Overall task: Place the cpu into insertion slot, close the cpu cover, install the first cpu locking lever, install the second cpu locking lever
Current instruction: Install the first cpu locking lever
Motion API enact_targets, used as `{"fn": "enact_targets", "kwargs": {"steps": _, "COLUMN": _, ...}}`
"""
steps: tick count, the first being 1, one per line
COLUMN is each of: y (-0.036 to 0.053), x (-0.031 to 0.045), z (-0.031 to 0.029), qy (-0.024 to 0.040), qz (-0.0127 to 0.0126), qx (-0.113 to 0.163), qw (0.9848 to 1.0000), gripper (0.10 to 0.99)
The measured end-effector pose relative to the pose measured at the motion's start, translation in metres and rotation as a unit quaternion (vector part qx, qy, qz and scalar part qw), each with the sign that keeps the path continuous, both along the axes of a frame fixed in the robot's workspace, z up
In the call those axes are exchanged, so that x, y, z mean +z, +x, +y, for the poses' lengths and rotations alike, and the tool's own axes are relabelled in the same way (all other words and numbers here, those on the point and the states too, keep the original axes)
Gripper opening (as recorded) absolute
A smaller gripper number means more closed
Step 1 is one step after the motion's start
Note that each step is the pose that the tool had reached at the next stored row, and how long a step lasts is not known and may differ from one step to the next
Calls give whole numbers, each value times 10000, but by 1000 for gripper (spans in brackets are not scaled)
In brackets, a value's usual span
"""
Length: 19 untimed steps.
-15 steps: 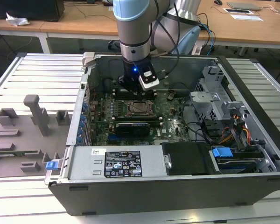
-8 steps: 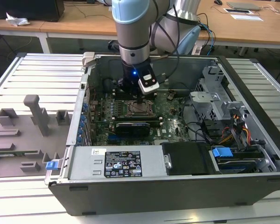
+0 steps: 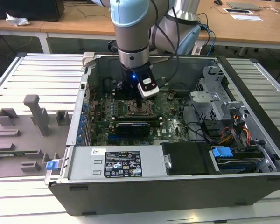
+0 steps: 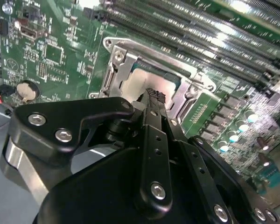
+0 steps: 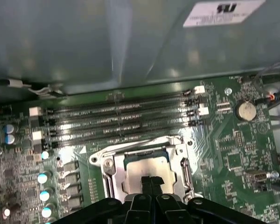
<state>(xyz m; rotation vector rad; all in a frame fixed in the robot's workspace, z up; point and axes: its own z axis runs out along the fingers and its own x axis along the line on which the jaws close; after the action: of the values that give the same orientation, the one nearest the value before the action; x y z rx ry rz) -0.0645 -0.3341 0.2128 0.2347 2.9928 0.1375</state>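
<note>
In the exterior view my gripper point(image 3: 138, 100) reaches down into the open computer case and hangs right over the insertion slot point(image 3: 139, 109) on the green motherboard. The cpu point(image 5: 139, 169) point(image 4: 133, 82) lies in that slot with its pale silver top facing up. The cpu cover point(image 5: 130, 148) point(image 4: 149, 58), a silver metal frame, lies around the chip. In both wrist views the gripper point(image 5: 151, 179) point(image 4: 154, 95) is shut, its two black fingertips pressed together just above or on the chip's top. I see nothing between them. I can make out the locking levers.
Several long memory slots point(image 5: 121, 121) point(image 4: 200, 28) run beside the socket, towards the case wall point(image 5: 107, 42). A black expansion card point(image 3: 139, 127) lies on the socket's other side. A coin battery point(image 5: 246, 110), cables and a metal drive cage point(image 3: 214, 102) sit nearby. A grey fixture tray point(image 3: 23, 135) lies outside the case.
</note>
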Motion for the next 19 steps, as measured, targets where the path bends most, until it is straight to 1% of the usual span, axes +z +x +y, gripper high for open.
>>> {"fn": "enact_targets", "kwargs": {"steps": 1, "y": -1, "x": -1, "z": -16, "qy": -7, "qz": 1, "qx": 0, "qw": 10000, "gripper": 106}}
{"fn": "enact_targets", "kwargs": {"steps": 3, "y": -2, "x": -1, "z": -18, "qy": -12, "qz": 1, "qx": -1, "qw": 10000, "gripper": 106}}
{"fn": "enact_targets", "kwargs": {"steps": 4, "y": -2, "x": -1, "z": -18, "qy": -25, "qz": 7, "qx": 0, "qw": 10000, "gripper": 106}}
{"fn": "enact_targets", "kwargs": {"steps": 7, "y": -2, "x": 0, "z": -19, "qy": -127, "qz": 64, "qx": 26, "qw": 9999, "gripper": 106}}
{"fn": "enact_targets", "kwargs": {"steps": 10, "y": -3, "x": 31, "z": -19, "qy": -133, "qz": 66, "qx": 74, "qw": 9999, "gripper": 106}}
{"fn": "enact_targets", "kwargs": {"steps": 13, "y": -2, "x": 84, "z": -18, "qy": -133, "qz": 65, "qx": 133, "qw": 9998, "gripper": 106}}
{"fn": "enact_targets", "kwargs": {"steps": 17, "y": -2, "x": 193, "z": -18, "qy": -134, "qz": 64, "qx": 178, "qw": 9997, "gripper": 106}}
{"fn": "enact_targets", "kwargs": {"steps": 18, "y": -2, "x": 240, "z": -19, "qy": -134, "qz": 64, "qx": 190, "qw": 9997, "gripper": 106}}
{"fn": "enact_targets", "kwargs": {"steps": 19, "y": -2, "x": 256, "z": -19, "qy": -135, "qz": 64, "qx": 193, "qw": 9997, "gripper": 106}}
